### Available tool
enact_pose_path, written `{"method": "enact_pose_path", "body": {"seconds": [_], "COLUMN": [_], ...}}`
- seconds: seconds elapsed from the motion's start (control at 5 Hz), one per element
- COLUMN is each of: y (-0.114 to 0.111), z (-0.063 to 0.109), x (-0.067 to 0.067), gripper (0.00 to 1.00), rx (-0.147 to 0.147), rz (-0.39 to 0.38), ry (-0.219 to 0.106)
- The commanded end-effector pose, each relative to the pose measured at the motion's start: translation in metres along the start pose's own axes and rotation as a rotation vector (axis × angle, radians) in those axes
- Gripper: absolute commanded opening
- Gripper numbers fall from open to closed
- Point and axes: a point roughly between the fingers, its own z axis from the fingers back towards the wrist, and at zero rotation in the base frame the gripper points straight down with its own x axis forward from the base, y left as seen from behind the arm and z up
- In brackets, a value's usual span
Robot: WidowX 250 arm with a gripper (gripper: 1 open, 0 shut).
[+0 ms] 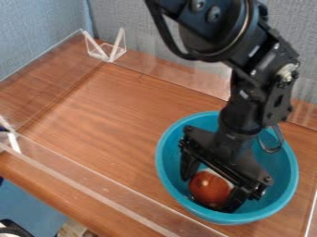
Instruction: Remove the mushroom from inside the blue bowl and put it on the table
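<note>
Wood-grain tabletop: one turquoise bowl containing a reddish-brown mushroom, open gripper straddling it, presumably for grasping.

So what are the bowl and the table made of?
The bowl looks like smooth, shiny plastic, since its blue inside catches soft light, though it could be painted metal. The table seems to be wood, or something printed to look like it, because brown streaks run across its slightly shiny top.
</note>
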Motion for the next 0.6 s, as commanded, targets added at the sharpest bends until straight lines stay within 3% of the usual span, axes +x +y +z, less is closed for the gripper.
{"method": "enact_pose_path", "body": {"seconds": [0.0, 0.4], "y": [-0.0016, -0.0007], "z": [0.0032, -0.0005], "x": [0.0032, 0.0053], "gripper": [1.00, 1.00], "rx": [0.000, 0.014], "rz": [-0.005, 0.002], "ry": [-0.029, -0.031]}}
